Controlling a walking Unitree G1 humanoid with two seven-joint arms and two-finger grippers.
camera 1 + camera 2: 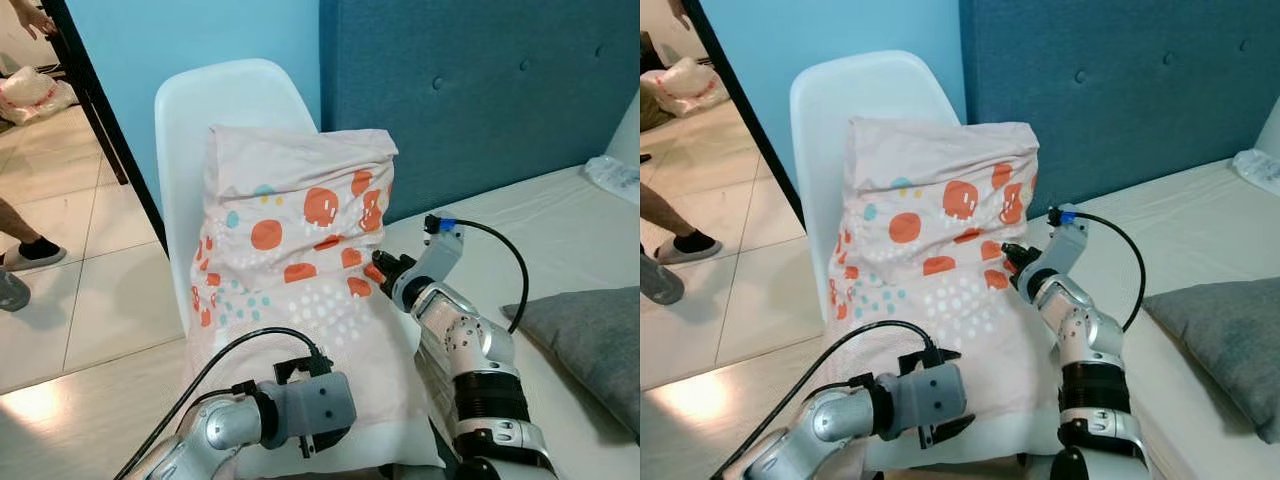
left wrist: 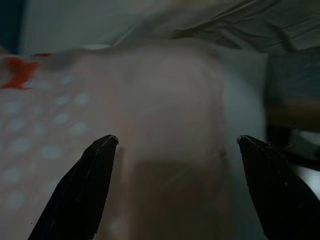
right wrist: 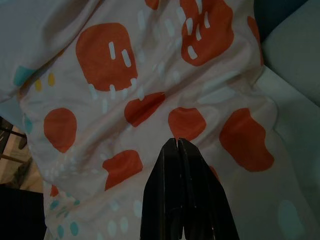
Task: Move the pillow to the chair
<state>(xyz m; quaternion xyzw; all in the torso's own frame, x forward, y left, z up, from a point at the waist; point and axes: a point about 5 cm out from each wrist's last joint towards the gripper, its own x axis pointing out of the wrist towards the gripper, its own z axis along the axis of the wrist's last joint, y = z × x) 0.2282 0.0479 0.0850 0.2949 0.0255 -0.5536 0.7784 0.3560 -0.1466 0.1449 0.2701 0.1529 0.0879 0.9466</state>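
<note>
While the patterned pillow point(image 1: 300, 270) leans upright on the white chair point(image 1: 215, 100), my right gripper point(image 1: 381, 271), fingers together, nudges its 3 o'clock edge; my left gripper point(image 2: 175, 150) (fingers apart) should steady the bottom gently.

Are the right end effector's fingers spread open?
No, in the right wrist view the right end effector has its two black fingers pressed together, pointing at the pillow.

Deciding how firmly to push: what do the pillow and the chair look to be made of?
Pillow: soft woven fabric, likely cotton, matte, printed with orange and teal spots; it creases and slumps. Chair: smooth moulded white shell, probably plastic, with a faint sheen and rounded edge. Right gripper meets the pillow's side, left gripper sits at its lower edge.
</note>
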